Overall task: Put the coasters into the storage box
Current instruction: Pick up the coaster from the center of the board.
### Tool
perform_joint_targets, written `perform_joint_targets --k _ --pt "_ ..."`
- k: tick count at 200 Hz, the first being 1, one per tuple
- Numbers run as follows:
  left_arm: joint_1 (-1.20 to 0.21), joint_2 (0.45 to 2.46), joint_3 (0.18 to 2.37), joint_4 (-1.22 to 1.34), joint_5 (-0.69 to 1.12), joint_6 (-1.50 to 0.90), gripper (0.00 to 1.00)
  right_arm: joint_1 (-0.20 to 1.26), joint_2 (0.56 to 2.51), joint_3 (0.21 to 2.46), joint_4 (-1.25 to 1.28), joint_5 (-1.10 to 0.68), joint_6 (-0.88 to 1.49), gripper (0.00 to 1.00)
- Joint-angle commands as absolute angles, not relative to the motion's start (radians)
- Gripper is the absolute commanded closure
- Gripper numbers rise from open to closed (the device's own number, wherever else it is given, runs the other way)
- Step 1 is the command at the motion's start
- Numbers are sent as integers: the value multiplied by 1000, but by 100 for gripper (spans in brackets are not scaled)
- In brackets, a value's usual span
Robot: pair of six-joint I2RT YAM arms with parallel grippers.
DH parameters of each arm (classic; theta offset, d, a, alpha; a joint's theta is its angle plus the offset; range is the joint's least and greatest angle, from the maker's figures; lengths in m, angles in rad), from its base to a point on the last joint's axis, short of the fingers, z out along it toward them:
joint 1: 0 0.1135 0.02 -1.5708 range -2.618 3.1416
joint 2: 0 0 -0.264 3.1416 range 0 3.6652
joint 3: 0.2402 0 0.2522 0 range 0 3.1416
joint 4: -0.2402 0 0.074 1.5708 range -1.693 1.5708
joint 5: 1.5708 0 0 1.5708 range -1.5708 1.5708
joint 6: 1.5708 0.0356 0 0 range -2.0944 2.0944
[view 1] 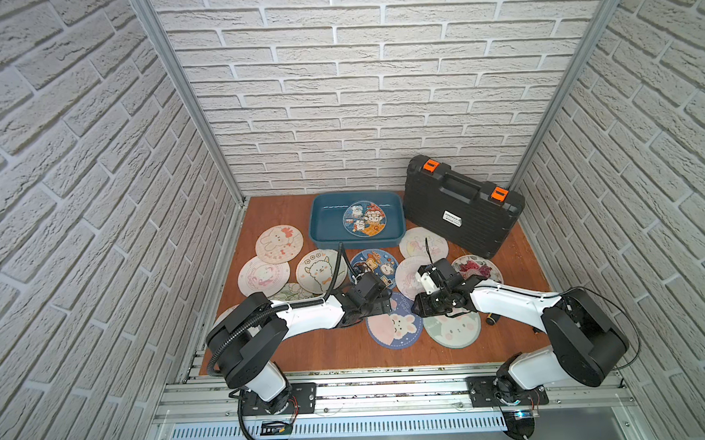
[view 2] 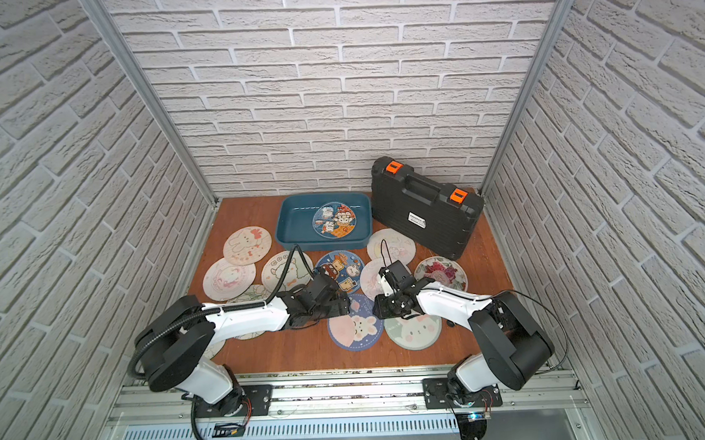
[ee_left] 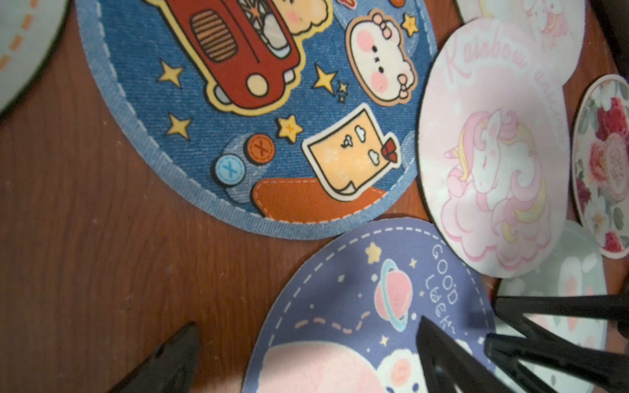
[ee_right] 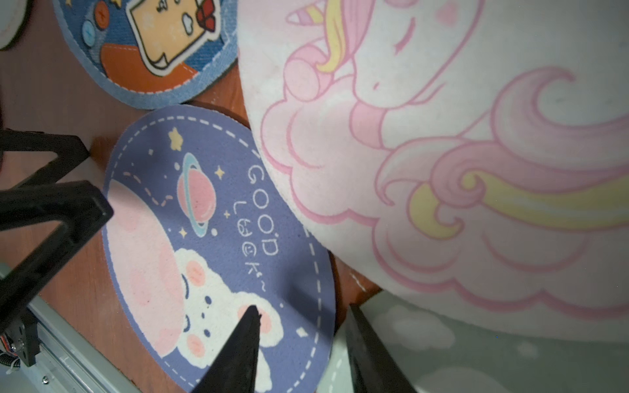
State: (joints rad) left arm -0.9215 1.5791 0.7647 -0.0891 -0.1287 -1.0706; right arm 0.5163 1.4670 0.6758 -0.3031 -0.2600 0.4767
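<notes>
The teal storage box point(view 1: 322, 230) at the back holds one blue cartoon coaster point(view 1: 364, 218). Several coasters lie spread over the wooden table. My two grippers meet low over the purple "Good Luck" rabbit coaster point(view 1: 394, 325). The left gripper point(ee_left: 303, 354) is wide open; one finger is over bare wood and the other over the purple print point(ee_left: 340, 289). The right gripper point(ee_right: 306, 326) has its jaws apart, straddling that coaster's rim point(ee_right: 323, 272): one finger over the rabbit, the other over the pale green coaster point(ee_right: 425, 340). Nothing is lifted.
A pink unicorn coaster point(ee_right: 442, 136) overlaps the green one just beside the right gripper. A denim-blue coaster point(ee_left: 272, 102) lies close behind. The black case with orange latches point(view 1: 462, 204) stands at the back right. Cream coasters point(view 1: 278, 242) lie at the left.
</notes>
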Motion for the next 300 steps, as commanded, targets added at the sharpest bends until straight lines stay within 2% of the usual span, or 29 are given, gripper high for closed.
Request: perform_joint_targets --k 1,33,72,106,131,164,194,254,262,283,300 --pt "-927 1610 731 -83 -94 -1084 2 539 1493 665 -273 -278 494 60" --pt "-931 1615 733 -76 -74 -1078 2 563 1520 667 -258 -287 507 64" --pt "-936 1623 733 -71 -43 -1074 9 584 1541 667 -226 -281 531 67" --pt "-941 1629 721 -52 -29 -1072 32 593 1556 674 -211 -275 540 70" --pt "-942 1634 719 -50 -26 -1074 49 599 1569 685 -207 -278 540 77" --pt "-942 1625 710 -48 -32 -1078 51 618 1578 710 -215 -280 528 88" --pt "-942 1615 701 -46 -43 -1081 61 638 1577 745 -240 -259 513 91" --pt "-941 1563 679 -86 -106 -1067 51 652 1517 869 -342 -195 451 94" --pt "-941 1548 675 -90 -121 -1060 45 652 1509 898 -365 -180 439 94" --pt "-941 1500 676 -114 -177 -1037 23 652 1503 975 -424 -124 411 94" --pt "-939 1459 690 -141 -226 -1008 14 652 1516 1037 -455 -95 382 94"
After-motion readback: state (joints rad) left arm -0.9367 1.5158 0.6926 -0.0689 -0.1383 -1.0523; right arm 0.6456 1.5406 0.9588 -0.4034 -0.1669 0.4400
